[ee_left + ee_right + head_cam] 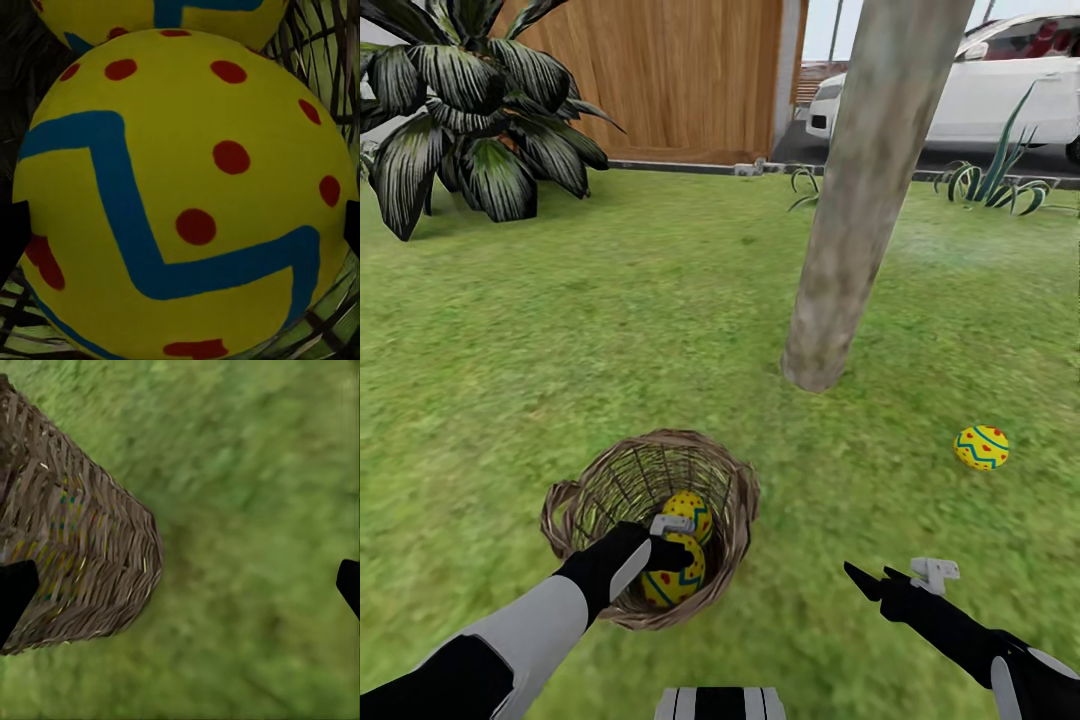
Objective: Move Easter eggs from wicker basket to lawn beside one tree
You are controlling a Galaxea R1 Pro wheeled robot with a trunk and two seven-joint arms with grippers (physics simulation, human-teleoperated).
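Rear egg [690,508] half-hidden — left end effector [672,552]

The lawn [610,330] is what everything sits on here, mottled green grass running back to a wooden fence and a driveway. The wicker basket [650,525] stands upright on it, right under the left gripper [665,545], and well off to the left of the right gripper [875,585]. One Easter egg [982,447] lies loose on the grass, out ahead of the right gripper and a bit to its right. The tree [850,230] comes up out of the lawn further ahead, between the two grippers and just left of that egg. A big dark leafy plant [470,120] grows at the far left, and spiky plants [990,185] line the far right edge.
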